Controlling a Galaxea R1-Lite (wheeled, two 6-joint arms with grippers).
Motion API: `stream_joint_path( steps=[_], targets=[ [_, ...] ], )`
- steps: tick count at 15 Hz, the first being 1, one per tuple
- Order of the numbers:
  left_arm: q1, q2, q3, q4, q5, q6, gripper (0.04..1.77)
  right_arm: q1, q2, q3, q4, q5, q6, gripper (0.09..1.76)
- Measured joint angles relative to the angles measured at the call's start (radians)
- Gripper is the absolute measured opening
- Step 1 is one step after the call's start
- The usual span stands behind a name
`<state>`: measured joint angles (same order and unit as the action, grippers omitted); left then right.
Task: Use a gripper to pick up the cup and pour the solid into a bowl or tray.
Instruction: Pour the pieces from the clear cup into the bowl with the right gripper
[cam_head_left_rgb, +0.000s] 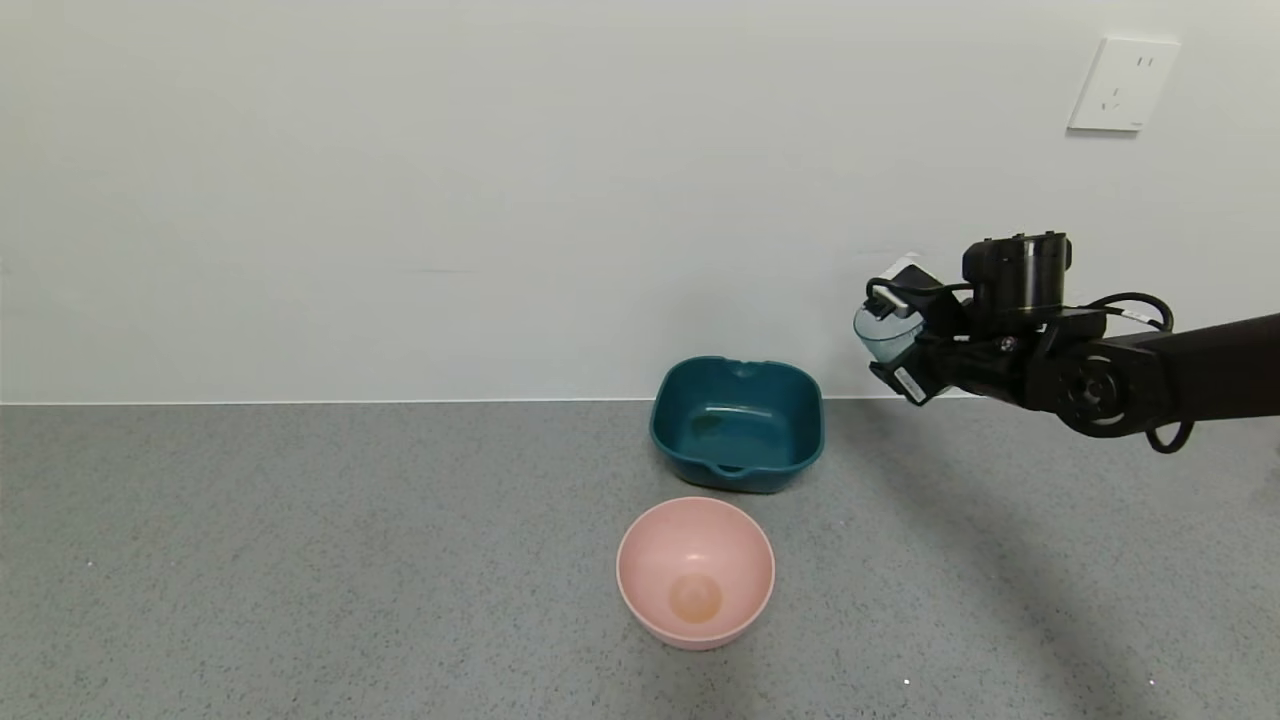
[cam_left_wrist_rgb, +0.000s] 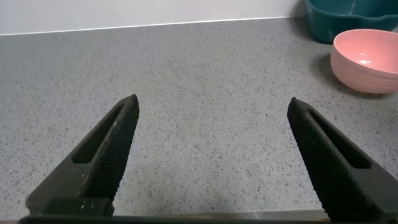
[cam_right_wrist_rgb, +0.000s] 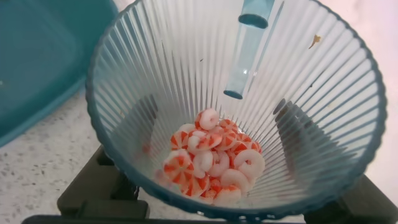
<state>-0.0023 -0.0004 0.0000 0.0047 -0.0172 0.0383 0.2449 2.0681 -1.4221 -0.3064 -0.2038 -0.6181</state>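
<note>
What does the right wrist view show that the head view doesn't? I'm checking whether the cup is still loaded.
Only the right wrist view shows the solid, pink-and-white pieces lying in the bottom of the cup. Only the head view shows the pink bowl, the wall socket, and the right gripper raised to the right of the teal basin. Both show the cup and the basin.

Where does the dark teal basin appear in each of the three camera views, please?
Head view: the teal basin sits at centre, by the wall, behind the pink bowl.
Left wrist view: only its corner shows at the top right edge, beyond the pink bowl.
Right wrist view: its rim fills the left side, beside the cup.
Shared landmark: the speckled grey countertop.
</note>
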Motion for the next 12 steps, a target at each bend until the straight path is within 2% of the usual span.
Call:
stream_joint_path(
  steps=[1, 8, 12],
  targets=[
    [0.0, 0.0, 0.0, 0.0, 0.0, 0.0, 1.72, 0.007, 0.017, -0.023, 0.017, -0.006, -0.02, 1.37],
    [-0.001, 0.0, 0.0, 0.0, 0.0, 0.0, 1.72, 0.094, 0.159, -0.163, 0.031, -0.219, -0.256, 1.37],
    [-0.001, 0.0, 0.0, 0.0, 0.0, 0.0, 1.72, 0.143, 0.233, -0.266, 0.029, -0.291, -0.391, 1.37]
  ],
)
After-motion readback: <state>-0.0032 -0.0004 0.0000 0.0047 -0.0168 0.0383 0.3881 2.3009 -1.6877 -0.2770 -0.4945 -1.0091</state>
